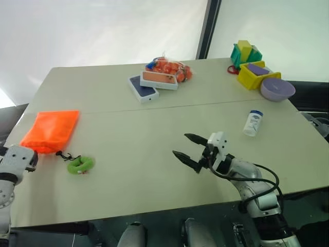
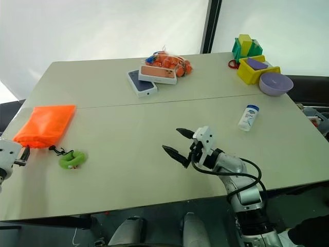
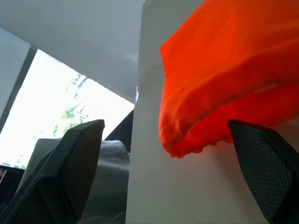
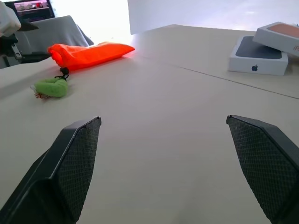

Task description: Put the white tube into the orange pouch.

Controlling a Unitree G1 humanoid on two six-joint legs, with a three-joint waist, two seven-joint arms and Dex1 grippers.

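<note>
Filling the left wrist view: orange pouch (image 3: pixel 219 70) mouth between spread fingers (image 3: pixel 74 163).

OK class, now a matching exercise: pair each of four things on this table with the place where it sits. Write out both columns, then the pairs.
Things:
1. white tube
2. orange pouch
3. lavender bowl
4. mesh bag of orange fruits

Places:
A. far right corner, beside the yellow bin
B. left edge, near the lime-green loop
C. far middle, behind the phone boxes
D. right side, lying alone, nearer than the bowl

Pairs: 1-D, 2-B, 3-A, 4-C
</note>
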